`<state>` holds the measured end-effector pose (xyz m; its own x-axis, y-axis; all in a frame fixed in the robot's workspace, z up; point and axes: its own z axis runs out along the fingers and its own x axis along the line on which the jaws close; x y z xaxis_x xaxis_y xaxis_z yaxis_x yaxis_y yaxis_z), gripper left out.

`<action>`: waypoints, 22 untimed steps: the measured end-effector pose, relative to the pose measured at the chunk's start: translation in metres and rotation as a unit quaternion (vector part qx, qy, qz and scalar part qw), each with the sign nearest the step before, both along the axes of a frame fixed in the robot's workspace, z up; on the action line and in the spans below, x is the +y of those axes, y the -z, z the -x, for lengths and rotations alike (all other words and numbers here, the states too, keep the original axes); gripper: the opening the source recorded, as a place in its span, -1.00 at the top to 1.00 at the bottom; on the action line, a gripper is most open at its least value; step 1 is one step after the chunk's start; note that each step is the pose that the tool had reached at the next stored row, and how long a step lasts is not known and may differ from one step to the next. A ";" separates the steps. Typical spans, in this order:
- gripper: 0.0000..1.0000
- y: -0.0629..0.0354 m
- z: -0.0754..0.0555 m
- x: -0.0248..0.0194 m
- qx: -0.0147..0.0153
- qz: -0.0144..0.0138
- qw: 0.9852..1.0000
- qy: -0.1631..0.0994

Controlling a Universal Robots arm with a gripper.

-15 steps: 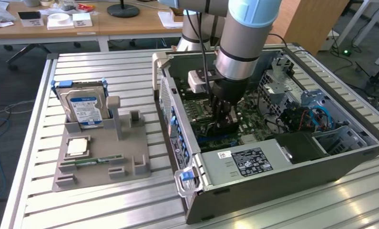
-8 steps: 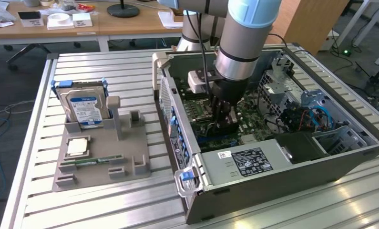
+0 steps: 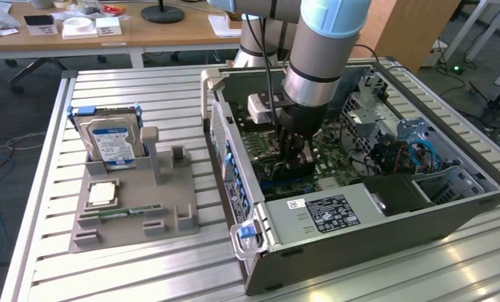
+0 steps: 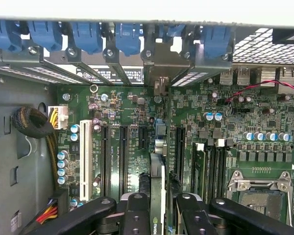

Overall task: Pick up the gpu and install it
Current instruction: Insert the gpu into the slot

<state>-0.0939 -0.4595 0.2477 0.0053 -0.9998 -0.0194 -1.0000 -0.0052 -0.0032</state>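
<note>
Exterior view is showing the arm (image 3: 317,56) reaching down into the open case (image 3: 375,214), which is lying on the counter (image 3: 132,277) toward the exterior view's right edge. The fingers (image 3: 294,165) are sitting low over the motherboard (image 3: 271,141). Wrist view is showing them holding the gpu (image 4: 157,196), which is standing on edge between the pads, its bracket end (image 4: 160,73) lining up with the rear slot openings under the blue latches (image 4: 88,36). The card is sitting over the black slots (image 4: 123,152), beside the white slot (image 4: 85,156). Near the counter's opposite edge, a grey holder (image 3: 132,214) is carrying a hard drive (image 3: 111,141), a memory stick (image 3: 128,212) and a processor (image 3: 101,193).
</note>
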 end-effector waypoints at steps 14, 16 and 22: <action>0.11 -0.0074 0.000 0.0001 0.000 0.000 1.000 0.000; 0.11 -0.0157 0.000 0.0002 0.000 0.000 1.000 0.000; 0.11 -0.0409 0.000 0.0010 0.000 0.000 1.000 0.000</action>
<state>-0.0940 -0.4585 0.2886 0.0053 -0.9998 -0.0194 -1.0000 -0.0052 -0.0033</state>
